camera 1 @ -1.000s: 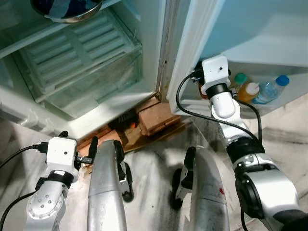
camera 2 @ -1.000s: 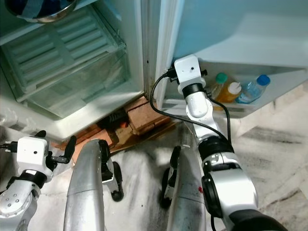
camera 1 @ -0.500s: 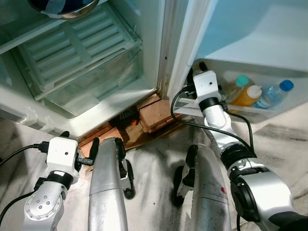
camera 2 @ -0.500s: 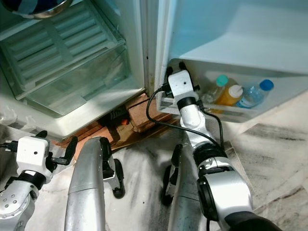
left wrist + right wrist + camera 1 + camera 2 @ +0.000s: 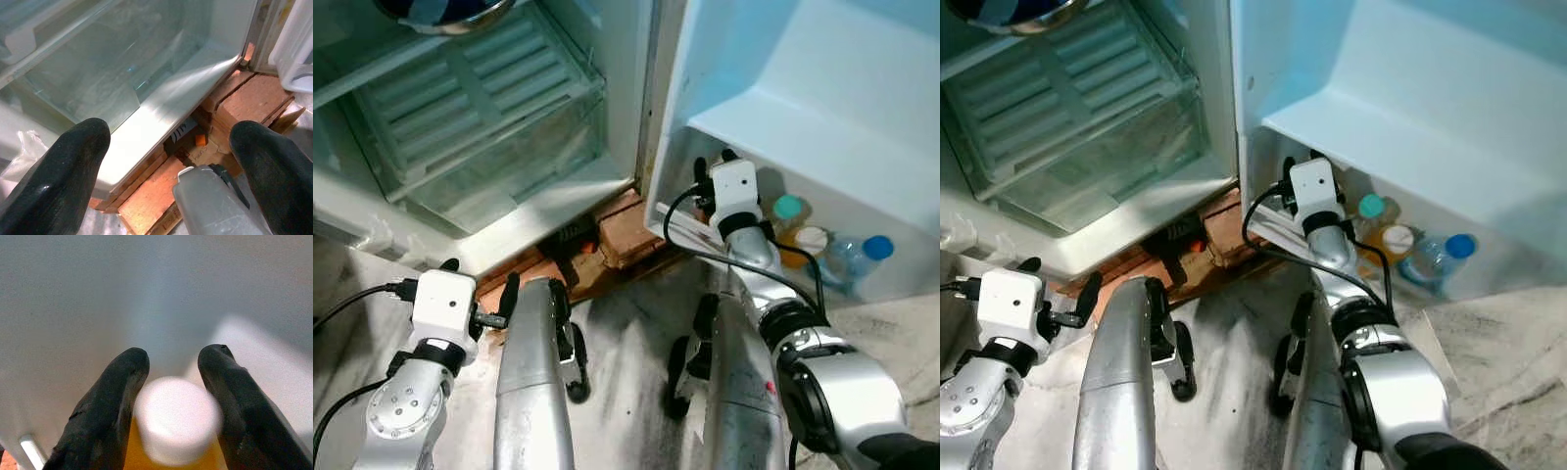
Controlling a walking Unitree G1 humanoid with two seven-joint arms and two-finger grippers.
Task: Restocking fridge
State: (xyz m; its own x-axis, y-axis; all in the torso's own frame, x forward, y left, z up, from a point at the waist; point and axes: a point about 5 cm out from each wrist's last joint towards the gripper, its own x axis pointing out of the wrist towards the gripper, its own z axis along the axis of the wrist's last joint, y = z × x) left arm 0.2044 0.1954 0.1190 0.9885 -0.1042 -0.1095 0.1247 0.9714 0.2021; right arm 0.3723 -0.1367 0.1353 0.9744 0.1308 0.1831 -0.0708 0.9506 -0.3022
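My right gripper (image 5: 715,162) is at the hinge end of the open fridge door's bottom shelf (image 5: 674,217). In the right wrist view its fingers (image 5: 122,396) press on either side of the white cap of an orange juice bottle (image 5: 176,418), facing the white door wall. Further along the shelf stand a teal-capped bottle (image 5: 787,208), a white-capped orange bottle (image 5: 810,241) and a blue-capped water bottle (image 5: 862,257). My left gripper (image 5: 480,279) hangs open low at the left, with nothing between its fingers (image 5: 58,171).
The fridge's clear crisper drawer (image 5: 480,147) is at the upper left, with a steel bowl (image 5: 440,12) on the shelf above. Red bricks (image 5: 626,230) prop up the fridge base. My two silver legs (image 5: 533,372) stand on the marble floor (image 5: 626,333).
The fridge door has swung and more of the door's inner face and upper shelf shows. My right gripper sits slightly lower, still at the shelf's hinge end. The left arm has not moved.
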